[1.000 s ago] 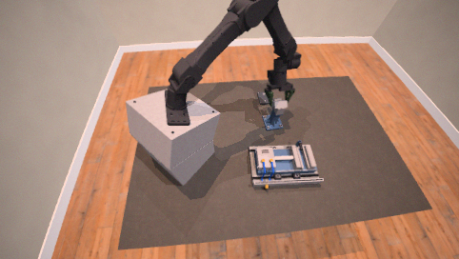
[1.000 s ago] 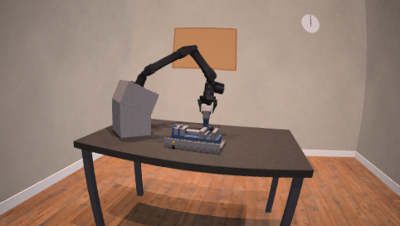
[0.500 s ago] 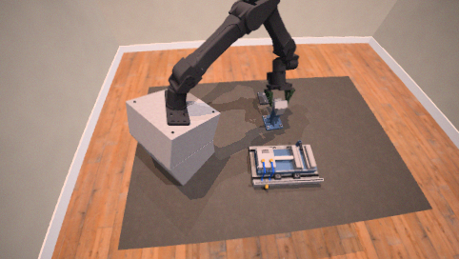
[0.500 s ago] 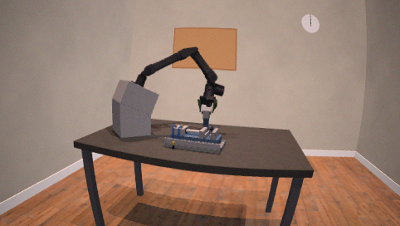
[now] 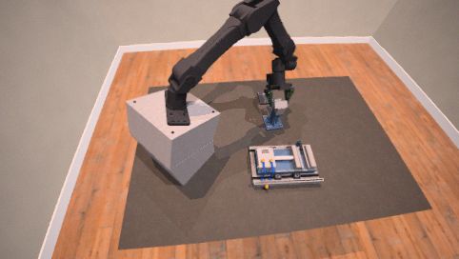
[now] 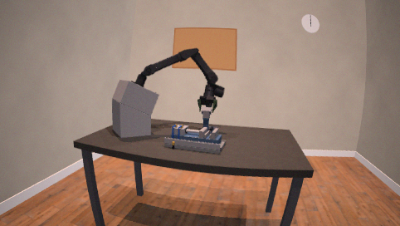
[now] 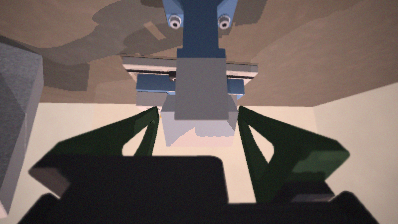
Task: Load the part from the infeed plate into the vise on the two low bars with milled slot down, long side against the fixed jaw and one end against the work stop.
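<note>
The grey part (image 5: 280,106) rests on end in the blue V-block (image 5: 273,123), behind the vise (image 5: 283,159). My gripper (image 5: 279,96) is open and hangs right over the part, one green finger on each side of its top. In the wrist view the part (image 7: 200,95) fills the gap between the fingers of my gripper (image 7: 198,111), with a small space on both sides, and the V-block (image 7: 200,25) shows beyond it. From the side, my gripper (image 6: 206,108) stands above the V-block (image 6: 206,121). I cannot tell which way the slot faces.
The dark infeed plate (image 5: 263,97) lies just behind the V-block. The open vise (image 6: 195,137) sits on its base plate with blue hoses at the left end. The grey robot pedestal (image 5: 171,133) stands to the left.
</note>
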### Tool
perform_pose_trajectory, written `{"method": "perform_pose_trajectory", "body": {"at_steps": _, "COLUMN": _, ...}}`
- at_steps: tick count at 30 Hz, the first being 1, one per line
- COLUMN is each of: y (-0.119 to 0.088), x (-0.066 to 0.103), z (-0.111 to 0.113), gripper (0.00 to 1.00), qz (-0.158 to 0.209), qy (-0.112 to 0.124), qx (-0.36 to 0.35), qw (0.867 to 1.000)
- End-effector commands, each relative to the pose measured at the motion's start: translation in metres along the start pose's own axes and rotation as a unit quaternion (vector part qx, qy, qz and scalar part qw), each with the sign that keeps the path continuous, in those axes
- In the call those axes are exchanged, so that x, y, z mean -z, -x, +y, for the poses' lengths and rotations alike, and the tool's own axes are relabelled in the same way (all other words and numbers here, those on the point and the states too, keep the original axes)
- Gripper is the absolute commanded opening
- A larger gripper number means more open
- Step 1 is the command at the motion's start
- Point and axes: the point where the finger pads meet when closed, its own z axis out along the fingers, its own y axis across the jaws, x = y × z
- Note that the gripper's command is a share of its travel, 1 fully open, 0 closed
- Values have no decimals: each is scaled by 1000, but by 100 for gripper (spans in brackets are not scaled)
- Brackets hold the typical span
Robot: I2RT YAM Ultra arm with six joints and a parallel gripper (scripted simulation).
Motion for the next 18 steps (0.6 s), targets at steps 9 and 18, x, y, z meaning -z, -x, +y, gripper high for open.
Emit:
{"method": "perform_pose_trajectory", "body": {"at_steps": 9, "y": -5, "x": 4, "z": -6, "gripper": 81, "qz": 21, "qy": -4, "qx": -8, "qw": 1000}}
{"method": "perform_pose_trajectory", "body": {"at_steps": 18, "y": -4, "x": 4, "z": -5, "gripper": 81, "qz": 28, "qy": -4, "qx": -6, "qw": 1000}}
